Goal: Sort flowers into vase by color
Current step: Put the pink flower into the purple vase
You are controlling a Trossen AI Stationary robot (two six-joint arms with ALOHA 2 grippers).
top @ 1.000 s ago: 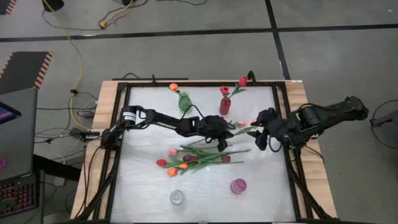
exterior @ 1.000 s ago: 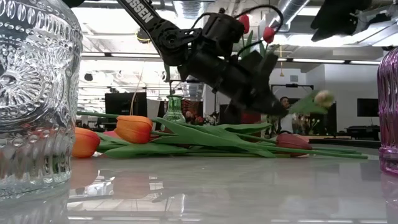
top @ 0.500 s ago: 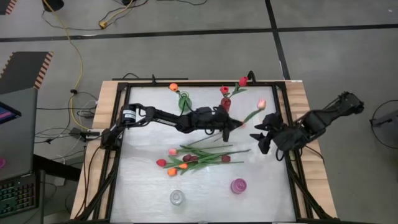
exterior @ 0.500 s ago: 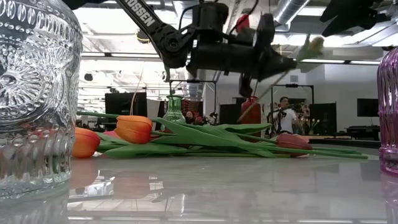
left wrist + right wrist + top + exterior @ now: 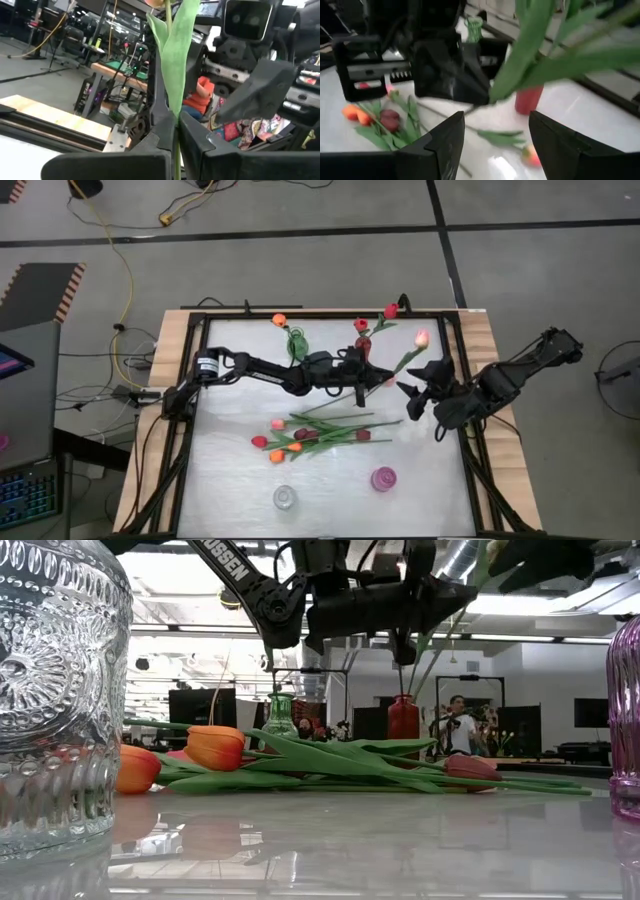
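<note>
2 dark, jointed arms, white band and white lettering on the left one

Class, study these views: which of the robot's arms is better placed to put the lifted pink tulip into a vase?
Probably the left. The left gripper is shut on the pink tulip, beside the red vase. The right gripper is open and holds nothing.

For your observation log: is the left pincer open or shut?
Shut: the left pincer clamps a green flower stem between its fingers, lifted above the table.

Bright overhead light glares off the glossy table (image 5: pixel 330 850); the right wrist view is motion-blurred.
</note>
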